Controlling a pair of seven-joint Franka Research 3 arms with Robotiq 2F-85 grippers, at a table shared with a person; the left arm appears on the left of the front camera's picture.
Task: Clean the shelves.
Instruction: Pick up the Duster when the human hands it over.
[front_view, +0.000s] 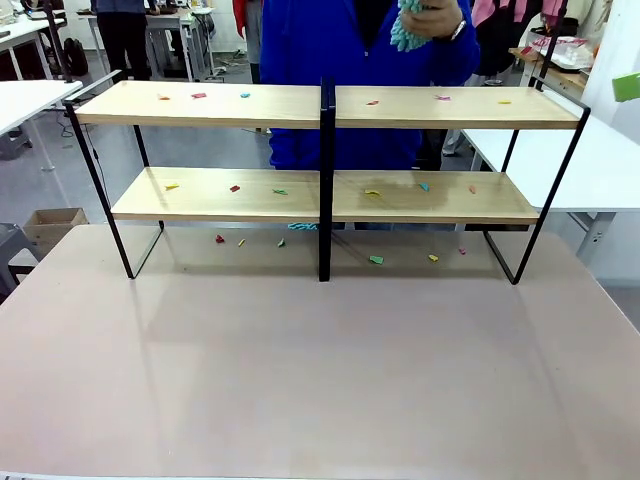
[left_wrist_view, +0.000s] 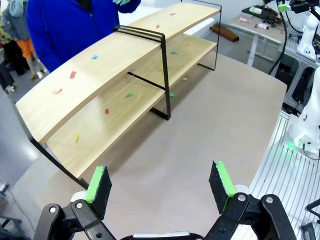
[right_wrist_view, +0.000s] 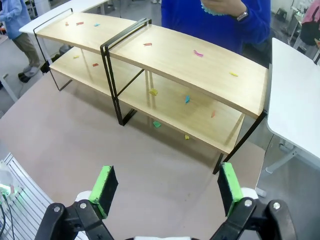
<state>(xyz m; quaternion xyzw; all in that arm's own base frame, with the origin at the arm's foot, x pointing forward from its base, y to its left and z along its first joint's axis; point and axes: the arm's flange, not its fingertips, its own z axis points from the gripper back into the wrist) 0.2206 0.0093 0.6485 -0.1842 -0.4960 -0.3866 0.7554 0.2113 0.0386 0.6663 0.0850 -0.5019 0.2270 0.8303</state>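
I had the left gripper (left_wrist_view: 159, 186) and right gripper (right_wrist_view: 166, 184) both spread wide above the surface (front_view: 320, 380). The shelves (front_view: 250, 195) stood ahead of each gripper, well apart, with coloured scraps (front_view: 373, 193) on the boards.

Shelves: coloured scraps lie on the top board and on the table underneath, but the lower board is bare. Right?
No. On the shelves, the lower board carries coloured scraps too, as the front view shows; it is not bare. Those on the top board and on the table underneath are as stated.
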